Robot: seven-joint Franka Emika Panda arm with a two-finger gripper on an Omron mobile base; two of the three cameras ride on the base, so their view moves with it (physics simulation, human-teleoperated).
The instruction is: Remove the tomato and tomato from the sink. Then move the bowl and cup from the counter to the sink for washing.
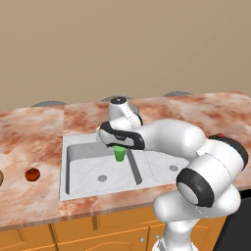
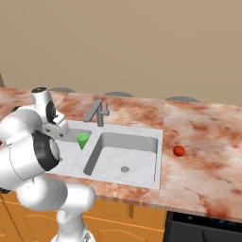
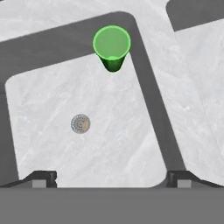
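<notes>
The jaws (image 3: 109,179) are spread wide and nothing is held between them. Seen in the hand view, the green cup (image 3: 112,47) stands upright ahead of the jaws, near the far corner of one basin of the sink (image 3: 52,78), its long axis vertical and its open mouth upward. It appears to have just been released there, though contact with the basin floor cannot be confirmed. The cup is smooth, tapered and handleless; the sink is pale grey with a round drain (image 3: 80,124). One tomato (image 2: 178,151) lies on the marbled tabletop (image 2: 208,142), another (image 1: 32,174) on the opposite side.
</notes>
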